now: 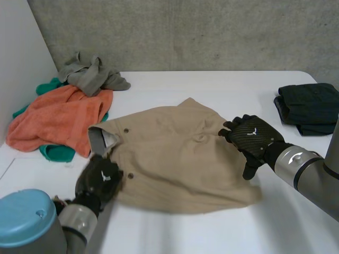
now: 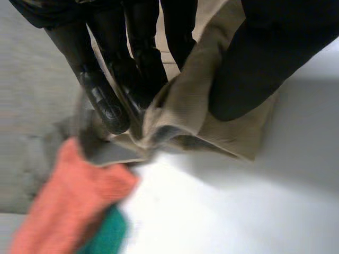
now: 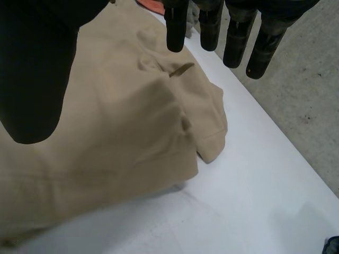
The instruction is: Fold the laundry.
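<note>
White table seen from the head view, items taken from left to right. At the far left lies a crumpled orange terry towel over a teal-green cloth, with a rumpled grey garment behind them near the concrete wall. The left hand is moving at the near left edge of the tan buttoned garment, just below its grey-lined opening. In the left wrist view, its fingers and thumb are closed on a bunched fold of the tan cloth, which is pinched between them, with the orange towel and green cloth just beyond. The tan garment lies spread mostly flat in the middle of the table, wrinkled near its far right corner, its left side touching the orange towel. The right hand sits over the garment's right edge. In the right wrist view, its fingers are straight and set well apart from the thumb, holding nothing, above a folded-under corner of the cloth; whether they touch it cannot be told. At the far right, well apart from the tan garment, lies a folded dark green garment.
</note>
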`<state>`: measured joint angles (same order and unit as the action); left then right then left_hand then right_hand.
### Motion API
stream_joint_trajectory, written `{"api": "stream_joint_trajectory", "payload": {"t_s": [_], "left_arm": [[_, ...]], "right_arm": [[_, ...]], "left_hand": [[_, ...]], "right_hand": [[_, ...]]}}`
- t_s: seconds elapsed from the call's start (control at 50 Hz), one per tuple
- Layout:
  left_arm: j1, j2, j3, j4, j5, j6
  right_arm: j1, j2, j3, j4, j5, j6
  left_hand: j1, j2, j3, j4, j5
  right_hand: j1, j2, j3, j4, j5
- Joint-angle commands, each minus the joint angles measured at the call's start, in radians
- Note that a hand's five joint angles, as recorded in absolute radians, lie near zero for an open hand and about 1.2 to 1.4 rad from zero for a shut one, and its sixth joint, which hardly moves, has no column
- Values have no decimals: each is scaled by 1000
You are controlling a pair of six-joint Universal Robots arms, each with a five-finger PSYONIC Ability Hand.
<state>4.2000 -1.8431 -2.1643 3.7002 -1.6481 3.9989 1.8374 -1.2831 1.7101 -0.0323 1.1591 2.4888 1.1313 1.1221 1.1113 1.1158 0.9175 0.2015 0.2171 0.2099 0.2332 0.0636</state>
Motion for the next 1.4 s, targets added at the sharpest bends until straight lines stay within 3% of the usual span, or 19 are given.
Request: {"api": "stream_joint_trajectory", "payload": {"t_s": [0.02, 0.12, 0.22, 0.36, 0.44, 0.48, 0.5, 0.52, 0.54, 0.62, 0.72, 0.84, 0.94, 1.04, 1.1, 1.18, 1.22, 1.28, 1.4], "left_arm": [[49, 30, 141, 288, -41, 179], [54, 33, 346, 397, -7, 264], [0, -4, 544, 417, 51, 232], [-217, -175, 786, 379, 120, 5], [-259, -255, 813, 299, 203, -151], [-281, -292, 816, 259, 246, -225], [-296, -313, 819, 233, 278, -268], [-317, -344, 822, 193, 324, -324], [-328, -358, 824, 172, 352, -351], [-339, -384, 824, 89, 415, -416], [-330, -358, 825, 38, 360, -425], [-298, -202, 767, -14, 163, -434], [-301, -82, 683, -65, 59, -431], [-304, -16, 575, -183, -10, -434], [-322, -15, 517, -282, -51, -449], [-367, -22, 478, -408, -97, -521], [-373, -31, 468, -476, -116, -615], [-373, -56, 468, -538, -127, -728], [-373, -99, 478, -556, -125, -828]], "right_arm": [[-9, -2, 11, 0, 1, 2], [-10, -8, 11, 2, 4, 13], [-10, -12, 2, -3, 31, 21], [-58, -21, -21, -90, 151, 148], [-110, -33, -32, -123, 192, 189], [-130, -33, -38, -132, 195, 196], [-148, -33, -44, -138, 198, 199], [-158, -33, -47, -141, 199, 199], [-164, -33, -50, -141, 199, 199], [-191, -31, -63, -141, 192, 199], [-202, -31, -69, -138, 173, 190], [-201, -31, -69, -132, 87, 173], [-204, -38, -64, -98, -48, 133], [-214, -59, -63, 20, -244, -3], [-216, -44, -66, 67, -294, -85], [-213, 28, -73, 126, -299, -238], [-210, 79, -86, 143, -295, -338], [-207, 145, -118, 152, -280, -424], [-204, 249, -168, 146, -246, -429]], "left_hand": [[265, 274, 285, 280, 304], [265, 274, 285, 280, 304], [265, 274, 285, 280, 304], [265, 274, 285, 280, 304], [257, 266, 277, 272, 296], [3, 12, 23, 18, 42], [-243, -234, -223, -228, -204], [-676, -666, -656, -660, -636], [-857, -848, -837, -842, -818], [-915, -906, -895, -899, -876], [-903, -894, -883, -888, -864], [-897, -888, -877, -882, -858], [-842, -832, -822, -826, -802], [-516, -507, -496, -501, -477], [-384, -374, -364, -368, -344], [-375, -365, -355, -359, -335], [-413, -403, -393, -397, -373], [-597, -588, -577, -582, -558], [-651, -641, -631, -635, -611]], "right_hand": [[-27, -43, -35, -59, -64], [-27, -43, -35, -59, -64], [-27, -43, -35, -59, -64], [-27, -43, -35, -59, -64], [-27, -43, -35, -59, -64], [-27, -43, -35, -59, -64], [-27, -43, -35, -59, -64], [-27, -43, -35, -59, -64], [-27, -43, -35, -59, -64], [-27, -43, -35, -59, -64], [-27, -43, -35, -59, -64], [-27, -43, -35, -59, -64], [-27, -43, -35, -59, -64], [100, 85, 92, 68, 63], [148, 132, 139, 116, 111], [203, 188, 195, 172, 167], [206, 191, 198, 175, 170], [221, 205, 213, 189, 184], [288, 273, 280, 257, 252]]}}
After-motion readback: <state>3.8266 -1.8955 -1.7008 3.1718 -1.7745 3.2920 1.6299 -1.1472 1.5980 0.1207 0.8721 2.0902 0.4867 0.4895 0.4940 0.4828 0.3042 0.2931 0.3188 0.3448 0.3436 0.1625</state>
